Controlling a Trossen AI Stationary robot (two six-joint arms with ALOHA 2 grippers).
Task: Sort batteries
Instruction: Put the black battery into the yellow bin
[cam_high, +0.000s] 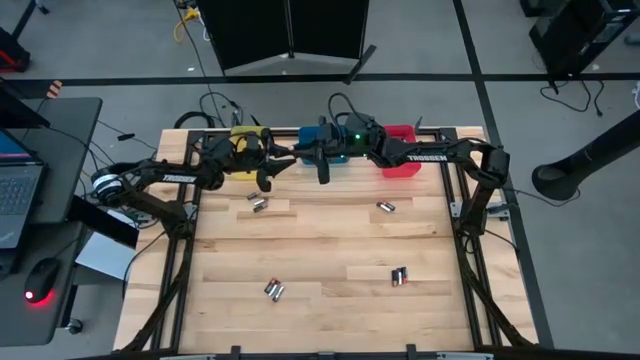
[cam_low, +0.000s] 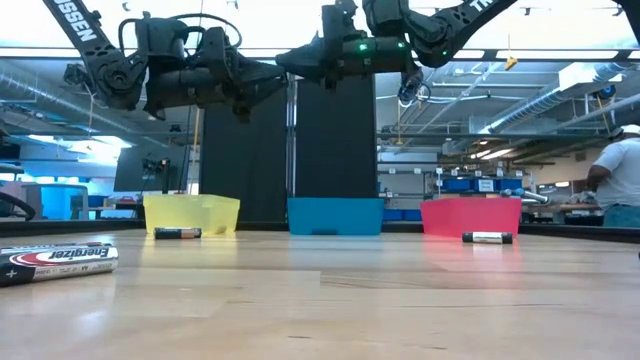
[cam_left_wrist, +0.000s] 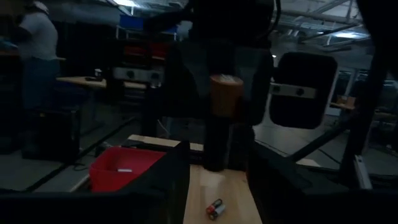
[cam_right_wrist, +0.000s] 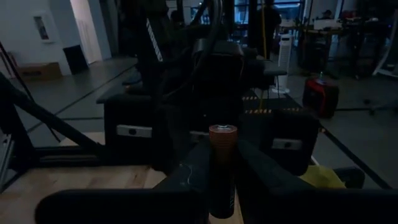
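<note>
Above the worktop's (cam_high: 330, 240) far edge, the right tool (cam_right_wrist: 222, 163) grips a copper-capped dark cylindrical battery (cam_right_wrist: 222, 163) beside the left tool (cam_high: 265, 182), whose grip I cannot tell, while four small clusters of loose cylindrical batteries (cam_high: 259, 203) remain unsorted.

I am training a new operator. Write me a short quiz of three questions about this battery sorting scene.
1. True or false: the right gripper holds a battery.
2. Which bin stands in the middle of the row? A yellow, B blue, C red.
3. Fill in: in the high view, the bin at the row's left end is ____.
Key: 1 true. 2 B, the blue bin. 3 yellow, the yellow bin.
</note>
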